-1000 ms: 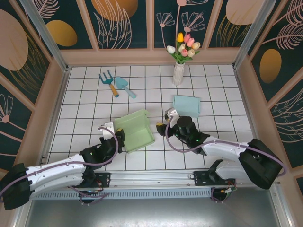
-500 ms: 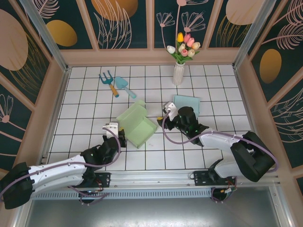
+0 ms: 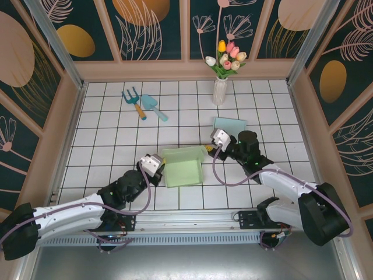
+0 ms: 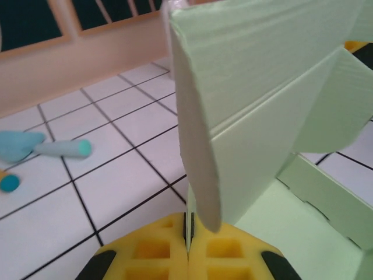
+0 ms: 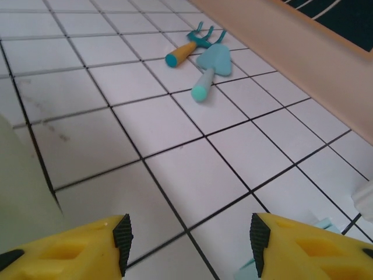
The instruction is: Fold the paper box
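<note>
The light green paper box (image 3: 183,166) lies half-formed on the white tiled floor between the two arms, its far wall standing up. My left gripper (image 3: 159,165) is at the box's left edge. In the left wrist view its yellow fingers (image 4: 151,254) are shut on a thin flap edge of the box (image 4: 268,111), which rises right in front of the camera. My right gripper (image 3: 211,146) hovers open at the box's far right corner. In the right wrist view its fingers (image 5: 119,236) stand apart over bare tiles, with the green box (image 5: 17,192) just to their left.
A light blue sheet (image 3: 229,124) lies behind the right gripper. A white vase of tulips (image 3: 220,87) stands at the back. A toy fork (image 3: 133,102) and trowel (image 3: 152,106) lie at the back left, also ahead of the right wrist: the fork (image 5: 192,46) and the trowel (image 5: 211,64). Wooden walls ring the floor.
My left gripper has shut on the box's flap and moved right. The box has slid right and turned square. My right gripper has risen and moved slightly to the right.
</note>
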